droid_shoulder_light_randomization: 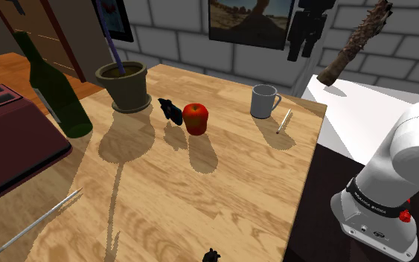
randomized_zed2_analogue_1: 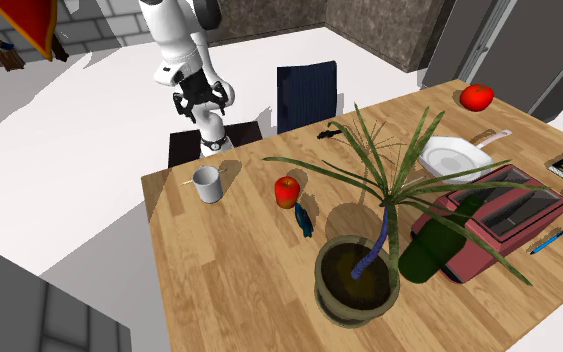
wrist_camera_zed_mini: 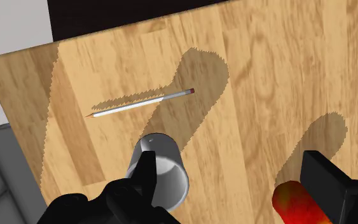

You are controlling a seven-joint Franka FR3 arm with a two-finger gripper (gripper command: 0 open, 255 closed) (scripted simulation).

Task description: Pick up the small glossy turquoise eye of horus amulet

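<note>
Wrist view, tool (wrist_camera_zed_mini: 231, 159) spread over wooden table (wrist_camera_zed_mini: 266, 76), brick wall (droid_shoulder_light_randomization: 170, 30)

1. Shoulder view: set high beside the white robot arm (droid_shoulder_light_randomization: 405, 149), whose base sits at its lower right. It faces down across the light wooden table (droid_shoulder_light_randomization: 200, 201) toward a grey brick wall (droid_shoulder_light_randomization: 170, 22).
2. Second exterior view: higher and farther off, across the table, facing back at the arm.
3. Wrist view: close above the table's edge, looking down past the black two-finger claw (wrist_camera_zed_mini: 233, 162).
4. All three views share the grey cylindrical mug (wrist_camera_zed_mini: 161, 175) by one claw finger and the glossy red apple (wrist_camera_zed_mini: 292, 200) by the other.
</note>
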